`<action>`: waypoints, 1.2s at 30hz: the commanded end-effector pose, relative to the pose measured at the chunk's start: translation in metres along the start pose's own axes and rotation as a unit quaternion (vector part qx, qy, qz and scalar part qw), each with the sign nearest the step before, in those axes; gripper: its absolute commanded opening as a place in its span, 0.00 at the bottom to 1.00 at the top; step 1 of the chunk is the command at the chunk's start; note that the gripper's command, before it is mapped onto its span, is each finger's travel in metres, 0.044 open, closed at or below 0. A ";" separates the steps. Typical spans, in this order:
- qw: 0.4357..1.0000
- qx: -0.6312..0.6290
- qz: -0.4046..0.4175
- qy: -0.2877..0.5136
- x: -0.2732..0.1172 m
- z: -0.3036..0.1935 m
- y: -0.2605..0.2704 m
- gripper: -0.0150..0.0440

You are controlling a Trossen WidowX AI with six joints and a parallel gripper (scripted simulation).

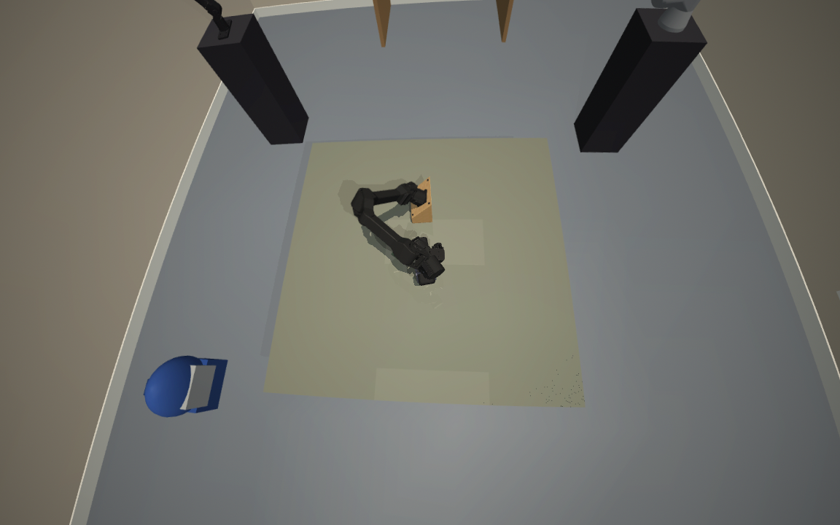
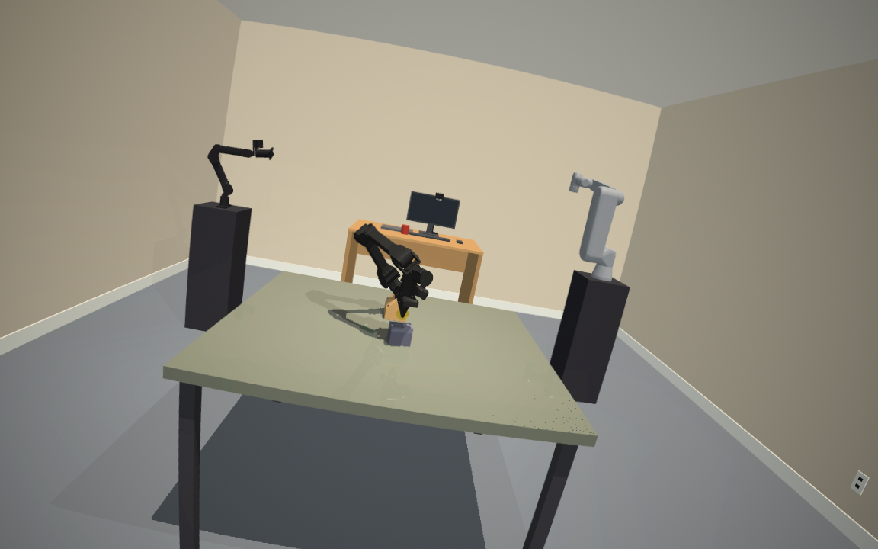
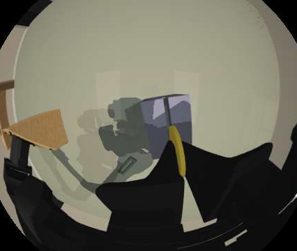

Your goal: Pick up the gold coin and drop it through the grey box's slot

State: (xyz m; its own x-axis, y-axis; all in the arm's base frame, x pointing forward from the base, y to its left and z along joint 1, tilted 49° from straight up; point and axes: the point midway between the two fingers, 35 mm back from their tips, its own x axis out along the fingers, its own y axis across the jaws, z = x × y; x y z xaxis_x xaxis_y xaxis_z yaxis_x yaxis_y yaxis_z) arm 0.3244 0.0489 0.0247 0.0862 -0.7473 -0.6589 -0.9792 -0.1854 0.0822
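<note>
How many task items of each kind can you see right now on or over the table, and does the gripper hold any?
Coin: 1, gold, edge-on, gripped by the gripper above the box
Box: 1, grey, slot in its lid
Holder: 1, dark green, with no coin in it
Total: 3

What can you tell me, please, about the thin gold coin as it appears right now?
The thin gold coin shows edge-on in the wrist view as a narrow, curved yellow strip with a smooth, metallic look. It is clamped between the black fingers of the gripper, upright, clear of its dark-green holder. It hangs just above the grey box, its edge roughly lined up with the dark slot in the lid. Whether it touches the lid cannot be told.
</note>
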 end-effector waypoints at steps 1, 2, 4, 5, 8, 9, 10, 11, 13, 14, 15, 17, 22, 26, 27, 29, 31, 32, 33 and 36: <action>1.000 0.004 -0.001 -0.001 -0.002 0.003 -0.004 0.25; 1.000 0.005 -0.001 -0.001 -0.002 0.003 -0.004 0.25; 1.000 0.005 -0.001 -0.001 -0.002 0.004 -0.005 0.25; 1.000 0.006 -0.001 -0.001 -0.002 0.004 -0.005 0.25; 1.000 0.003 0.000 0.000 -0.001 0.003 -0.003 0.25; 1.000 0.003 0.000 0.001 -0.001 0.002 -0.002 0.25; 1.000 0.003 0.000 0.001 -0.001 0.002 -0.002 0.25; 1.000 0.003 0.000 0.001 -0.001 0.002 -0.002 0.25; 1.000 0.003 0.000 0.001 -0.001 0.002 -0.002 0.25; 1.000 0.003 0.000 0.001 -0.001 0.002 -0.002 0.25; 1.000 0.003 0.000 0.001 -0.001 0.002 -0.002 0.25; 1.000 0.002 0.000 0.001 0.000 0.002 -0.002 0.25; 1.000 0.000 0.000 0.001 0.003 0.003 -0.001 0.25; 1.000 -0.002 0.000 0.001 0.005 0.003 0.000 0.25; 1.000 -0.002 0.000 0.001 0.005 0.003 0.000 0.25; 1.000 -0.002 0.000 0.001 0.006 0.003 0.000 0.25; 1.000 -0.001 0.000 0.001 0.007 0.002 0.000 0.25; 1.000 -0.001 0.000 0.001 0.008 0.002 0.000 0.25; 1.000 -0.001 0.000 0.001 0.008 0.002 0.000 0.25; 1.000 0.000 0.000 0.001 0.010 0.002 -0.001 0.25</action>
State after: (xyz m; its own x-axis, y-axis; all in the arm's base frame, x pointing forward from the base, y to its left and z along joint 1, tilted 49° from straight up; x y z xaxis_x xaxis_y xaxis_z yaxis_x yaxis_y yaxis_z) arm 0.3264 0.0458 0.0180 0.0873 -0.7435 -0.6630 -0.9798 -0.1843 0.0778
